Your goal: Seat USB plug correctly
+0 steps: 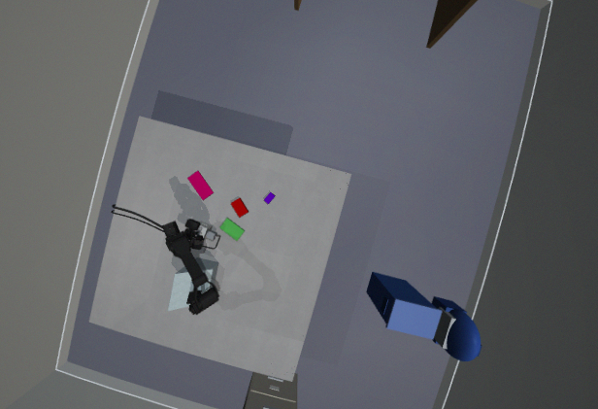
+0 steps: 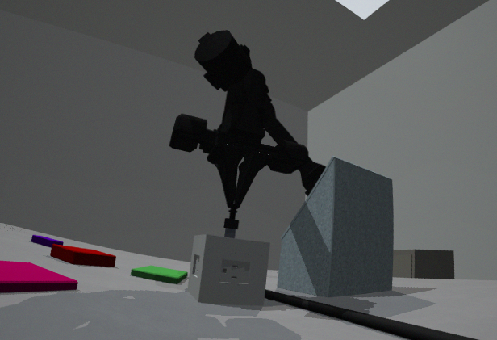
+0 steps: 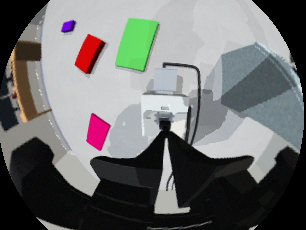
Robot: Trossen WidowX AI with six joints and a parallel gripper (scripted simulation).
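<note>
The pale power cube (image 2: 234,271) (image 3: 149,111) stands on the table. My gripper (image 2: 232,208) (image 3: 165,133) is above it, fingers pointing down, shut on the thin rear end of the USB plug (image 2: 231,224) (image 3: 165,123). The plug is upright, its black body above the cube's top. A length of its grey metal shell shows between body and cube and meets the top edge in the exterior view. The socket opening is hidden, so I cannot tell how deep the shell is or which way round. In the top view the arm hides the fingertips.
A blue-grey sloped block (image 1: 180,289) (image 2: 359,229) (image 3: 250,75) stands beside the cube. A light grey block (image 3: 165,80) adjoins the cube, with a black cable (image 2: 343,313) (image 3: 199,95). Green (image 1: 232,228), red (image 1: 240,207), magenta (image 1: 200,185) and purple (image 1: 269,198) flat blocks lie on the table.
</note>
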